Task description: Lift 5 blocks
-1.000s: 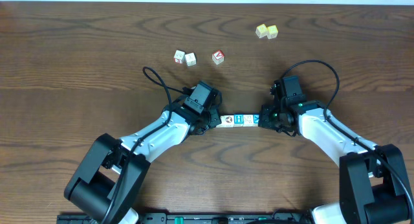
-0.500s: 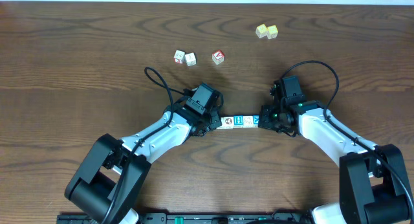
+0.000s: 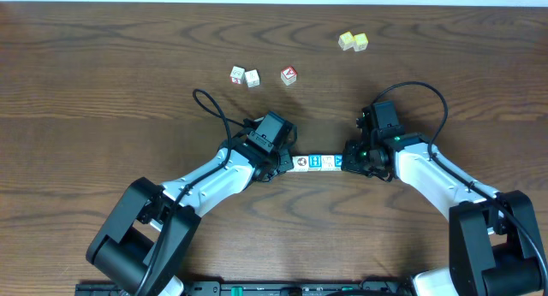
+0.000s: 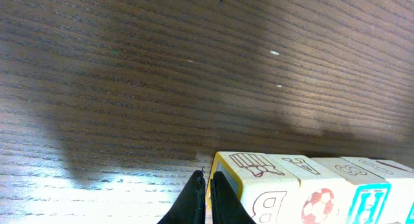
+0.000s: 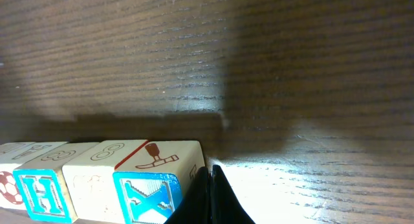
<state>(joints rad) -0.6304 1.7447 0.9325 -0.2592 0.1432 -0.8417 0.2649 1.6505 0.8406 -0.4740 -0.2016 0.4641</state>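
Left end effector [image 4: 208, 185] fingers together, right end effector [image 5: 210, 177] fingers together, blocks [image 3: 318, 161] touching between

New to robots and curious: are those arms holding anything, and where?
The row of blocks is squeezed endwise between them: the shut left gripper presses one end, the shut right gripper the other.

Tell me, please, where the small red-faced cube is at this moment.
In the overhead view, the small red-faced cube lies far-centre on the brown wooden table, just right of two small white cubes.
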